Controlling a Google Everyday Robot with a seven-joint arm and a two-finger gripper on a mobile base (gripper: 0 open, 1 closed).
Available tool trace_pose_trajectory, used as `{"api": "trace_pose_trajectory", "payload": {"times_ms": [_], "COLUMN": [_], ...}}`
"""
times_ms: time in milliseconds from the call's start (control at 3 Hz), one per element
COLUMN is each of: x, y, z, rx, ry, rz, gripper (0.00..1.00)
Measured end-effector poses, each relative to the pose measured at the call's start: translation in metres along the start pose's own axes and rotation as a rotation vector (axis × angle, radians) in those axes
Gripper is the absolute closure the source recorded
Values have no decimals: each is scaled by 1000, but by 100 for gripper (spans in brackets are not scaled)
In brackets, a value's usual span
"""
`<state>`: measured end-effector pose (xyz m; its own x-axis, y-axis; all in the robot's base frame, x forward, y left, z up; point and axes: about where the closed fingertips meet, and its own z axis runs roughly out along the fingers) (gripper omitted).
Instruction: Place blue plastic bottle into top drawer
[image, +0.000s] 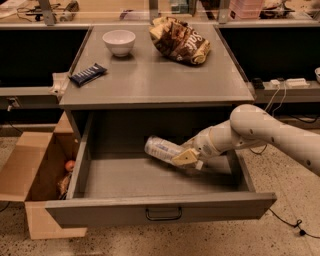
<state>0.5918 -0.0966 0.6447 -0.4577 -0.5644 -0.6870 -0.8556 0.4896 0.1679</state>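
The top drawer (150, 211) is pulled wide open below the grey cabinet top, its black wire handle centred on the front panel. My gripper (184, 158) reaches in from the right and is opening around the blue plastic bottle (162, 148). The bottle lies tilted, its free end pointing up and left, just above the drawer floor in the middle of the drawer. The bottle's cap end sticks out past the gripper.
On the cabinet top (150, 80) stand a white bowl (119, 41), a brown chip bag (180, 40) and a dark blue snack bar (88, 74). An open cardboard box (35, 175) with an orange fruit stands on the floor to the left. Cables lie at right.
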Motion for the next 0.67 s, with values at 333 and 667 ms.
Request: {"api": "trace_pose_trajectory", "payload": {"times_ms": [333,667], "x": [0,0], "y": [0,0], "z": [0,0], "rx": [0,0], "ry": [0,0], "rz": [0,0], "gripper": [53,23]}}
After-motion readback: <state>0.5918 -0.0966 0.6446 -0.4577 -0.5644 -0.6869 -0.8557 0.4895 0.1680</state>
